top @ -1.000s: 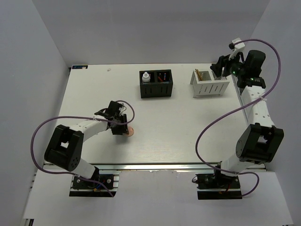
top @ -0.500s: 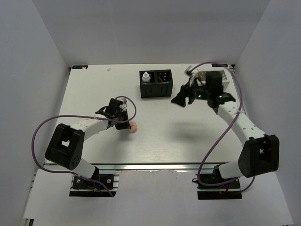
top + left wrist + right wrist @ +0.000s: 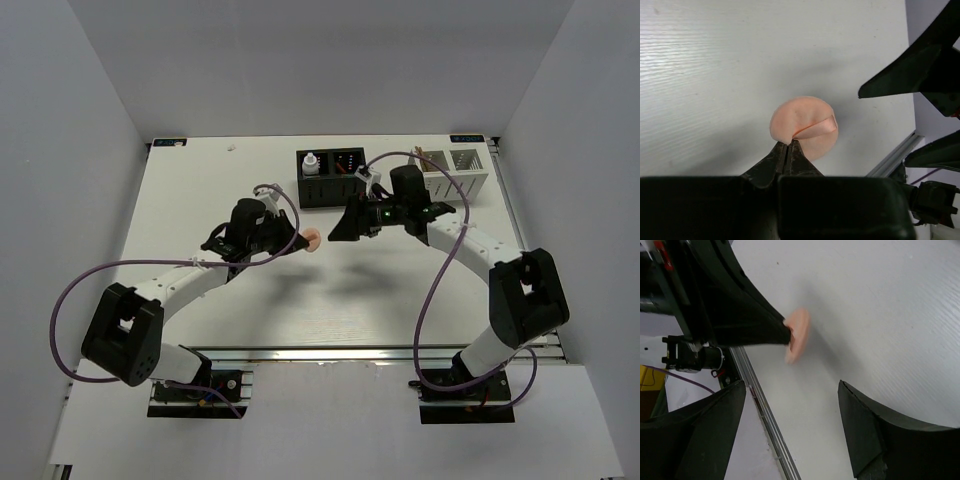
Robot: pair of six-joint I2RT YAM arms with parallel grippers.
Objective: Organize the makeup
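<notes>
My left gripper (image 3: 298,241) is shut on the ribbon strap of a round pink disc (image 3: 311,239) and holds it up above the table; the left wrist view shows the disc (image 3: 805,126) pinched by its strap between closed fingertips (image 3: 788,152). My right gripper (image 3: 345,226) is open and empty, facing the disc from the right, a short way off; in the right wrist view the disc (image 3: 798,333) hangs ahead of its spread fingers (image 3: 867,430). A white bottle (image 3: 311,163) stands in the black box (image 3: 332,180). Tan sticks (image 3: 423,160) stand in the white slotted box (image 3: 452,175).
The black two-compartment box holds dark pencils (image 3: 346,164) in its right compartment. Both boxes stand at the far side of the white table (image 3: 200,210). The aluminium front rail (image 3: 320,352) runs along the near edge. Purple cables loop off both arms.
My left gripper has lifted the pink disc off the table and carried it right and farther back. My right arm has swung left from the white slotted box to face the disc.
</notes>
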